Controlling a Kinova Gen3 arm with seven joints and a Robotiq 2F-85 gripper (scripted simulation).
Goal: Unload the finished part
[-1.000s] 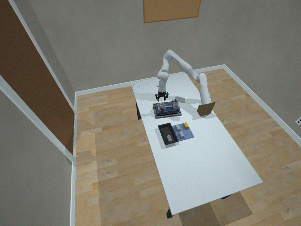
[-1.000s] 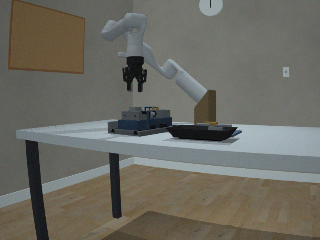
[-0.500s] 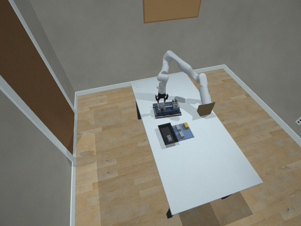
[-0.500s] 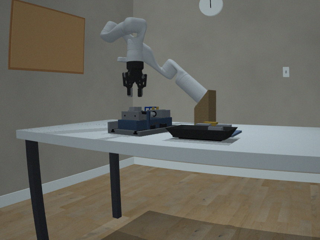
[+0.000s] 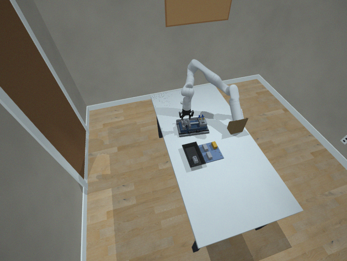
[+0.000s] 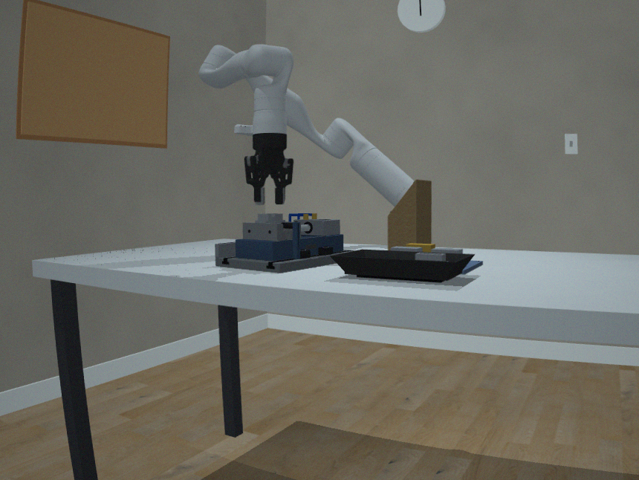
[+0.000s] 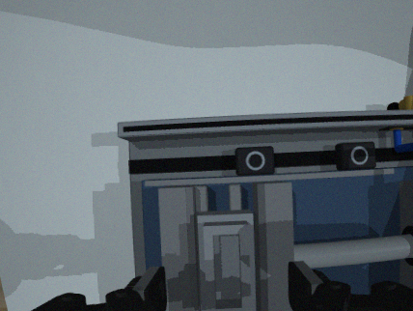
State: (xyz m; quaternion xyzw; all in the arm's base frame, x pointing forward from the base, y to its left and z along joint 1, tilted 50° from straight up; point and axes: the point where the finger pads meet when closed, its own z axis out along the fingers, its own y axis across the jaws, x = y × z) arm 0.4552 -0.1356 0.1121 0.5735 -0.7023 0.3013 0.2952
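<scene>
The grey finished part with a pocket on top (image 7: pixel 225 265) sits between the jaws of the blue vise (image 5: pixel 192 126), also seen in the side view (image 6: pixel 289 238). My gripper (image 6: pixel 268 197) hangs open and empty straight above the part, a short gap over it; its two black fingers frame the part in the wrist view. The black outfeed tray (image 5: pixel 193 154) lies nearer the table's middle and holds one grey pocketed part (image 5: pixel 195 159) at its near end. The tray also shows in the side view (image 6: pixel 403 263).
A blue mat (image 5: pixel 210 152) beside the tray carries two grey blocks and a yellow block (image 5: pixel 214 144). A brown wedge (image 5: pixel 237 125) covers the arm's base at the right. The vise handle screw (image 7: pixel 353 251) runs to the right.
</scene>
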